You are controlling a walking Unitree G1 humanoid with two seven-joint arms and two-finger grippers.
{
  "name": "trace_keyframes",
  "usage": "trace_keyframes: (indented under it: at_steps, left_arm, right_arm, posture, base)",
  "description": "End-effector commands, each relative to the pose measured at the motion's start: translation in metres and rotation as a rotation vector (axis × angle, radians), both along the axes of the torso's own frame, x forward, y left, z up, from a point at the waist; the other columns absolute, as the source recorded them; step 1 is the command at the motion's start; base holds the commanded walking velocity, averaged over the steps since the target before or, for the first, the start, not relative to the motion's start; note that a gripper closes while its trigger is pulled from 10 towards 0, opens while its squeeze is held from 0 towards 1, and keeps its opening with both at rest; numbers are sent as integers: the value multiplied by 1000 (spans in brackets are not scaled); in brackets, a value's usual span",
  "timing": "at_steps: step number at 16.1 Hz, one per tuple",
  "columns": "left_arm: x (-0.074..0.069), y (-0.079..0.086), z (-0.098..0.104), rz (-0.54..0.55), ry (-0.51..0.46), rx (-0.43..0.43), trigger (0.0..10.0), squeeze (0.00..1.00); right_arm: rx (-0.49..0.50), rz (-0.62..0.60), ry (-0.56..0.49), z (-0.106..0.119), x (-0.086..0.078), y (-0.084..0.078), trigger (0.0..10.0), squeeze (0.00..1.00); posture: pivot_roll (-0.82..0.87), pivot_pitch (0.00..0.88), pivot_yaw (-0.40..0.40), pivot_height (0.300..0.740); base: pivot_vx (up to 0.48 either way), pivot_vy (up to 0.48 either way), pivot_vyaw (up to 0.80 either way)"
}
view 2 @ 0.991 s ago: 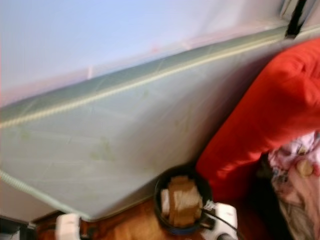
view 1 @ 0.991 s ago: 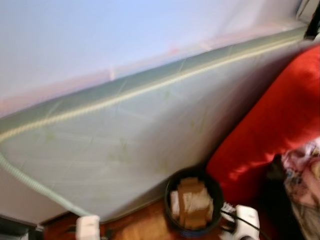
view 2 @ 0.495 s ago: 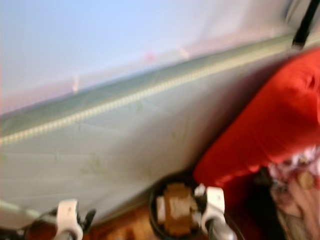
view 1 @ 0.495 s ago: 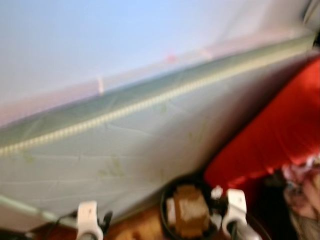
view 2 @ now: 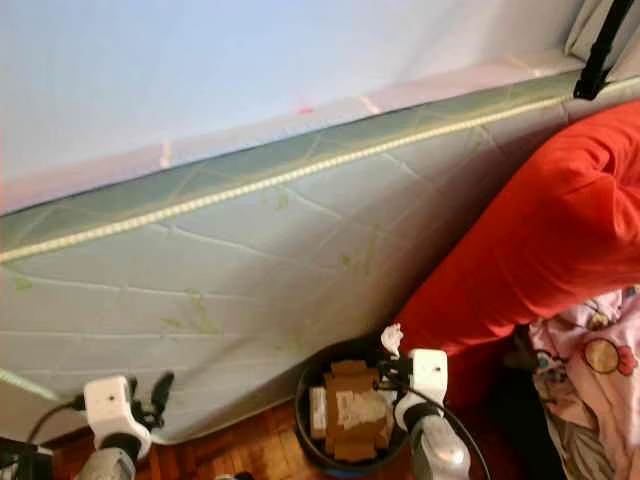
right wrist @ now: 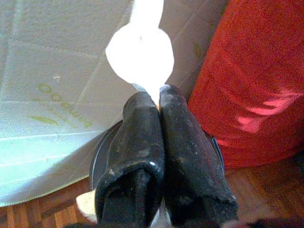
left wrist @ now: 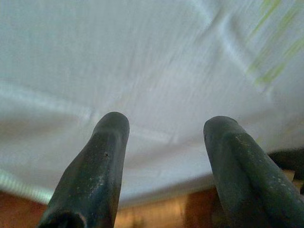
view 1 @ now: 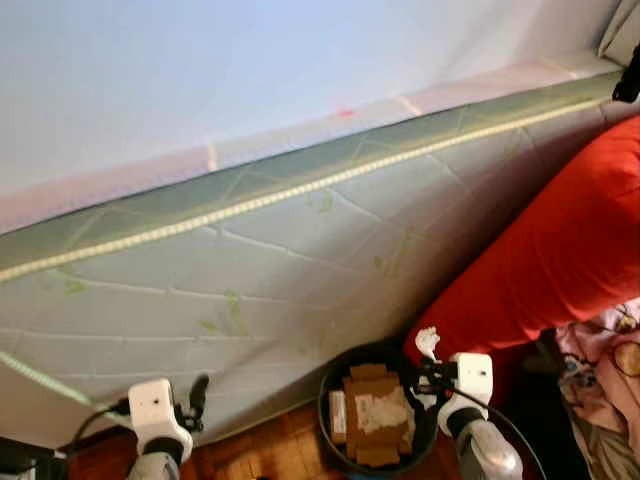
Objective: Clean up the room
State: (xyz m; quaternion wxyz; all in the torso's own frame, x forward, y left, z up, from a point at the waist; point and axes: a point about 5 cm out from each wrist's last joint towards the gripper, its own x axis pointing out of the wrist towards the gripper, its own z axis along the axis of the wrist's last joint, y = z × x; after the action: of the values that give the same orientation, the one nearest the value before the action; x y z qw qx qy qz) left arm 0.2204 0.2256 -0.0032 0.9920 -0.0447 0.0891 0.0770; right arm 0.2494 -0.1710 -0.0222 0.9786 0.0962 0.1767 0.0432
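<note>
Step in hand, as judged from the frames: disposal of a scrap of litter into the bin. The right claw (right wrist: 159, 102) was pressed together on a small white crumpled wad (right wrist: 140, 50), apparently tissue or paper, soft-edged and roughly oval, which stood out beyond the fingertips (right wrist: 142, 107). In the head views the wad (view 1: 427, 342) was held just above the far right rim of the waste bin (view 1: 328, 400), a round black container standing on the reddish wooden floor (view 1: 270, 455). The bin was already well filled with flat brown cardboard pieces (view 1: 372, 415) and pale scraps.

Next move, as a judgement: the right claw would need to shift slightly left and nearer, so that the wad hung over the bin's mouth and not its rim, and then spread to let it fall; a light wad may cling to the fingers or drift outside the rim.

The left claw (left wrist: 164, 128) was spread and empty, low at the near left, pointing at the side of the mattress (view 1: 250, 280). The mattress was pale, quilted in a diamond pattern with faint green leaf prints and a corded edge seam, and leaned behind the bin. A smooth red cushion (view 1: 560, 250) lay to the right of the bin, with pink printed fabric (view 1: 605, 345) beyond it at the right edge.
</note>
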Motion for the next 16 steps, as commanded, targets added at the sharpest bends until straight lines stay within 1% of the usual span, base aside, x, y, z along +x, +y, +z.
trace_keyframes:
  at_steps: [1, 3, 4, 5, 6, 8, 9, 10, 13, 14, 16]
  left_arm:
    - [0, -2, 5, -5, -13, 5, 10000, 0]
    - [-2, -8, 14, -25, -46, 19, 10000, 0]
    - [-4, -11, 15, -39, -48, 29, 10000, 0]
    - [-7, -15, 15, -57, -44, 43, 10000, 0]
    - [-12, -18, 15, -52, -32, 35, 10000, 0]
    - [-15, -21, 16, -45, -18, 24, 10000, 0]
    - [-16, -24, 16, -46, -11, 20, 10000, 0]
    - [-16, -25, 16, -47, -9, 20, 10000, 0]
    - [-14, -27, 16, -51, 3, 15, 10000, 0]
    - [-14, -28, 16, -53, 5, 14, 10000, 0]
    - [-13, -29, 18, -48, 6, 5, 10000, 0]
  right_arm:
    - [3, 6, -11, -1, -4, 2, 10000, 0]
    - [2, 9, -31, 1, -4, 4, 10000, 0]
    - [-2, 16, -43, 3, -4, 5, 10000, 0]
    - [-4, 24, -52, 5, -4, 5, 10000, 0]
    - [-5, 30, -57, 6, -4, 6, 10000, 0]
    - [-27, 42, -65, 9, -3, 5, 10000, 0]
    - [-58, 53, -64, 10, -2, 4, 10000, 0]
    - [-56, 51, -63, 10, -2, 5, 10000, 0]
    - [-52, 53, -76, 14, 1, 6, 10000, 0]
    - [-40, 54, -90, 16, 2, 7, 10000, 0]
    - [-54, 46, -84, 16, 2, 6, 10000, 0]
  posture:
    - [8, 183, -23, 739]
    - [8, 181, -25, 739]
    - [9, 180, -28, 739]
    - [8, 178, -29, 739]
    - [5, 174, -33, 739]
    - [5, 166, -36, 739]
    - [4, 162, -37, 739]
    - [5, 159, -38, 734]
    - [4, 154, -38, 694]
    - [4, 154, -38, 694]
    - [7, 158, -39, 694]
  base:
    - [0, 0, 0]
    - [0, 0, 0]
    - [0, 0, 0]
    - [0, 0, 0]
    - [0, 0, 0]
    - [0, 0, 0]
    - [0, 0, 0]
    - [0, 0, 0]
    - [0, 0, 0]
    - [0, 0, 0]
    - [0, 0, 0]
